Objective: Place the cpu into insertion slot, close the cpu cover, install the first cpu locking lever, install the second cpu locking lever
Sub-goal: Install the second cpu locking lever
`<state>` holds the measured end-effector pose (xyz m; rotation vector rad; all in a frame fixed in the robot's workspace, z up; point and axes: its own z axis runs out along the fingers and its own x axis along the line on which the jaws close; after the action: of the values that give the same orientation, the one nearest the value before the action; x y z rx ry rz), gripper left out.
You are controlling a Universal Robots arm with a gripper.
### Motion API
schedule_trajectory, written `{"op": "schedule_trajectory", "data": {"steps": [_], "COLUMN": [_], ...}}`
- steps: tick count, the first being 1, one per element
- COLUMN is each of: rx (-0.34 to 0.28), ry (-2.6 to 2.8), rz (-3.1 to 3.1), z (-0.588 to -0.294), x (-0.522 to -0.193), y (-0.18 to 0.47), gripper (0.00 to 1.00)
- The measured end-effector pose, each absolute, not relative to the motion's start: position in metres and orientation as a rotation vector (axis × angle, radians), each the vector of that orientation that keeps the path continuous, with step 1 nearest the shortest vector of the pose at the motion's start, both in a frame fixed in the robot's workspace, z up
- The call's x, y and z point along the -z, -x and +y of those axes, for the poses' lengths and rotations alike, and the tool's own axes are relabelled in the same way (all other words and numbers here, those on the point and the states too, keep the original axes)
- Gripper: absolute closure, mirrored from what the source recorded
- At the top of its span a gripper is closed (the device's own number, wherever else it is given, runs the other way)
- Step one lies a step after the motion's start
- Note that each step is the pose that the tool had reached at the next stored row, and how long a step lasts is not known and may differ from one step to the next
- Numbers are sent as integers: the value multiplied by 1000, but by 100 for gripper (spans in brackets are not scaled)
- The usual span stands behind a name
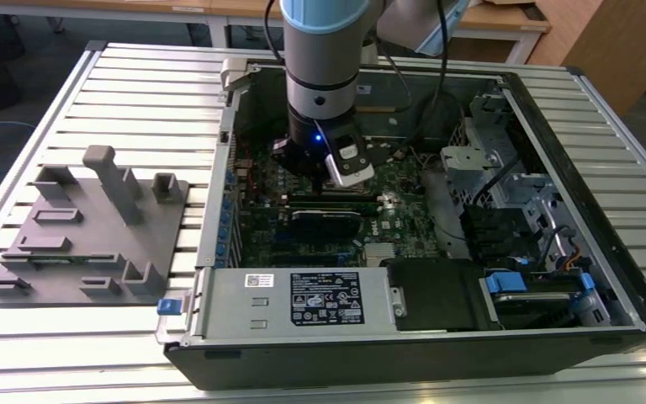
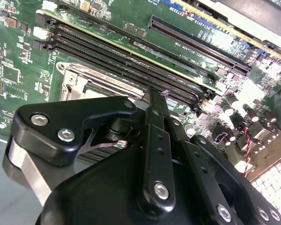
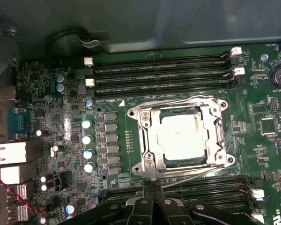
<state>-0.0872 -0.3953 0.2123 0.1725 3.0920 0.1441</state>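
One white printed label (image 1: 325,296) is seen on the silver power supply box (image 1: 289,303), its print left unread; the arm is held upright inside the open computer case (image 1: 592,328) on the slatted counter (image 1: 31,353). The tool (image 3: 152,188), fingers drawn narrow together and holding nothing, is poised just beside the insertion slot (image 3: 146,115); the cpu (image 3: 182,137) is seated there under the closed cpu cover (image 3: 149,141).

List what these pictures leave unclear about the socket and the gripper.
- Exterior view: the arm hides the socket.
- Second wrist view: the gripper hides most of the cover.
- First wrist view: whether the levers are latched is too small to tell; the picture edge cuts off the gripper body.
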Motion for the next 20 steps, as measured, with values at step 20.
{"op": "schedule_trajectory", "data": {"steps": [20], "rx": [-155], "ry": [-173], "rz": [3092], "z": [-395], "x": [-205], "y": [90], "gripper": [89]}}
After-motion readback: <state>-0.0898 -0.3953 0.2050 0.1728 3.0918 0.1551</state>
